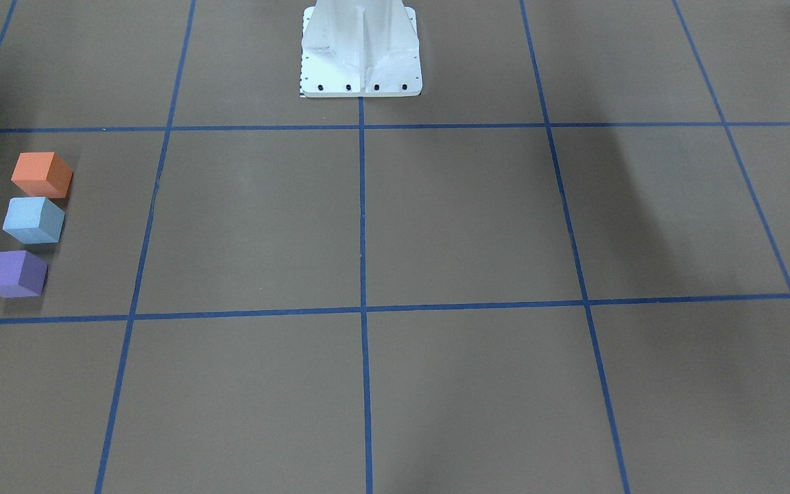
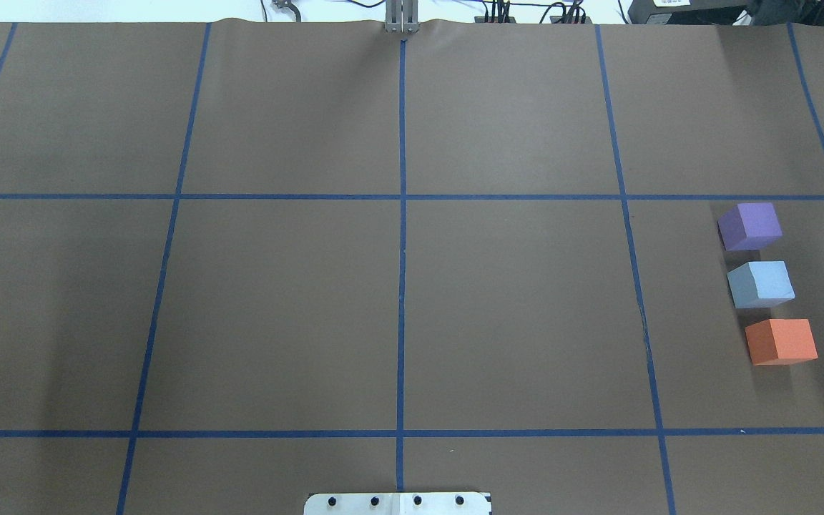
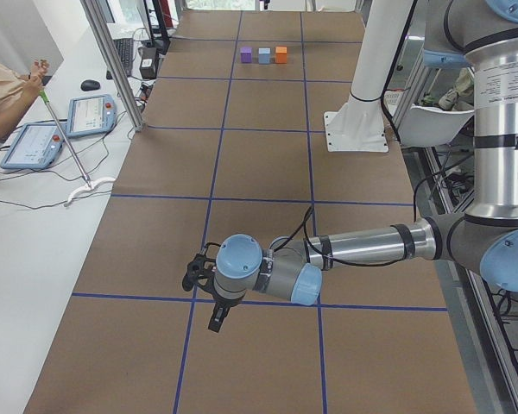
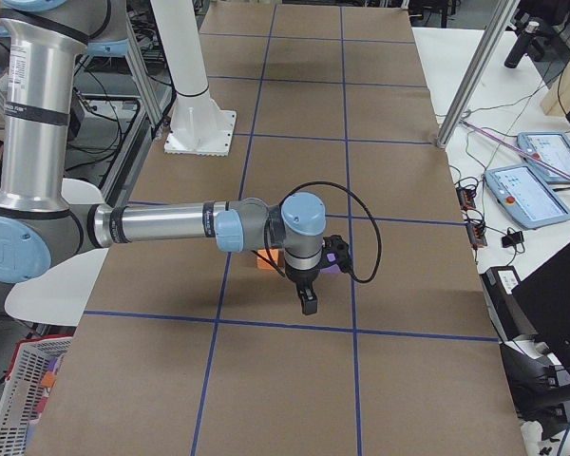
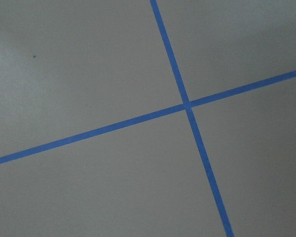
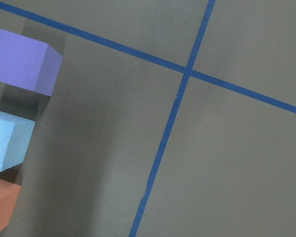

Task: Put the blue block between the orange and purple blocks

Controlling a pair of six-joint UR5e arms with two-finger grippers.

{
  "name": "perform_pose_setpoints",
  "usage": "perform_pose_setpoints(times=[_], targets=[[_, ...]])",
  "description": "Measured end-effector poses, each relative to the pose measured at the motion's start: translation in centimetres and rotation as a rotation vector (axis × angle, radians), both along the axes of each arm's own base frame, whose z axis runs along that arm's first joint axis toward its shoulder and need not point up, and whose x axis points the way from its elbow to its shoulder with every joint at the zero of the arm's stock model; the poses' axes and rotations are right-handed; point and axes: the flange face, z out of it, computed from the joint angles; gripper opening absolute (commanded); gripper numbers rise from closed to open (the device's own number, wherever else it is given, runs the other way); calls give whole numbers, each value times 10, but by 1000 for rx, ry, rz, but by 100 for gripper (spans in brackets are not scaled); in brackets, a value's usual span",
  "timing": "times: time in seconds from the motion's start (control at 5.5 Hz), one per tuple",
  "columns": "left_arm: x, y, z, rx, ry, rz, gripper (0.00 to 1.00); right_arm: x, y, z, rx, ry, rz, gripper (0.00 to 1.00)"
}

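The blue block (image 2: 760, 284) sits on the table in a row between the purple block (image 2: 749, 225) and the orange block (image 2: 781, 341), with small gaps on both sides. The front view shows the same row: orange (image 1: 42, 175), blue (image 1: 33, 219), purple (image 1: 13, 273). The right wrist view looks down on purple (image 6: 24, 61), blue (image 6: 7, 140) and orange (image 6: 0, 207) at its left edge. My right gripper (image 4: 321, 280) hovers beside the row, holding nothing I can see. My left gripper (image 3: 204, 295) hangs over bare table far from the blocks. Both grippers are open.
The robot's white base (image 1: 361, 48) stands at mid-table. Blue tape lines (image 2: 402, 286) form a grid on the brown table. Tablets (image 3: 88, 114) and cables lie on a side table, with an operator's arm (image 3: 4, 95) nearby.
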Motion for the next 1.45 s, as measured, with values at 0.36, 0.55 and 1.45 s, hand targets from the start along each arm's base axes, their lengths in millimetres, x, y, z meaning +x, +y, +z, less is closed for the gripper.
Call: perform_pose_setpoints(times=[0.36,0.55,1.45], targets=[[2,2,7,-76,2,7,100,0,3,3,-7,2,0,100],[9,2,9,-118,2,23,100,0,4,4,-9,2,0,100],[20,3,0,-142,-2,47,100,0,6,6,-13,1,0,100]])
